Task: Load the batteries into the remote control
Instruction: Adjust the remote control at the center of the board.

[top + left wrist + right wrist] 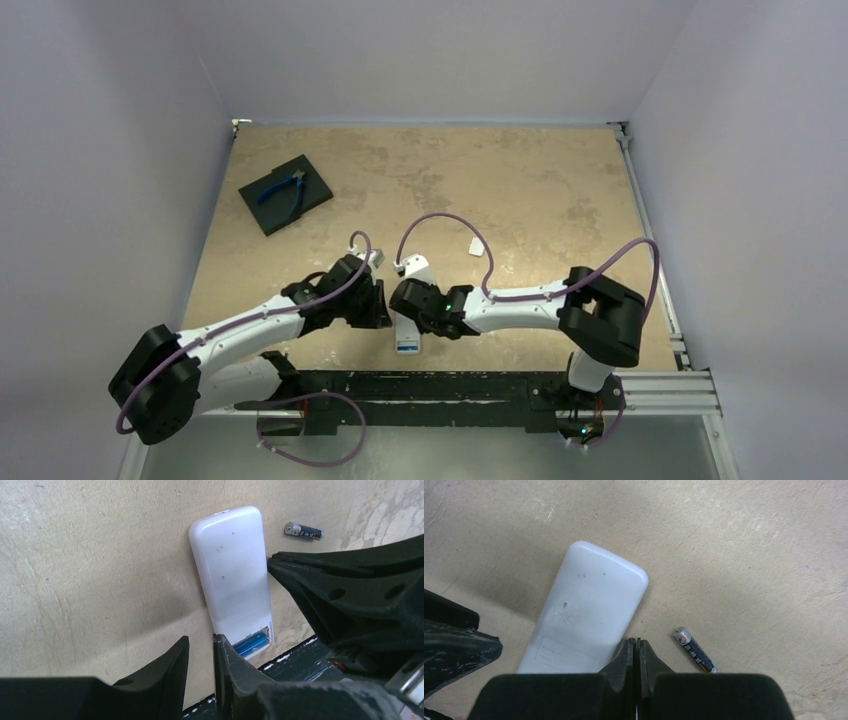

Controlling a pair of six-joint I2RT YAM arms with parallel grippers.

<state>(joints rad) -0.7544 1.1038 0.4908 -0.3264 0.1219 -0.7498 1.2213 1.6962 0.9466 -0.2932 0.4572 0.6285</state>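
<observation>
About halfway, judging from how things lie. Already seated in the open battery bay [270, 631] at the near end of the remote control [232, 570]: the blue battery [250, 643], lying lengthwise in its slot. Still to load: the dark battery [304, 530], loose on the table [75, 580] just beyond the far corner of the remote control, apart from it and from both grippers. Presumably also left after that: closing the bay. No cover recognisable anywhere, except perhaps a small white scrap [478, 245] farther out on the table, too small to name with confidence. Remote control face down, plain white back up, close to the near edge of the table and between the two arms. At the bay end, the left gripper [201, 645], hovering with jaws slightly parted and nothing between them. At the long side of the remote control, the right gripper [637, 642], clenched tight on nothing, closed tips right against the white edge, seemingly steadying it. Count: two batteries, one in and one out; one remote control; two grippers; one pair of blue-handled pliers [278, 189] resting on one black pad [316, 192], well apart at the far left of the table, with neither arm near them.
</observation>
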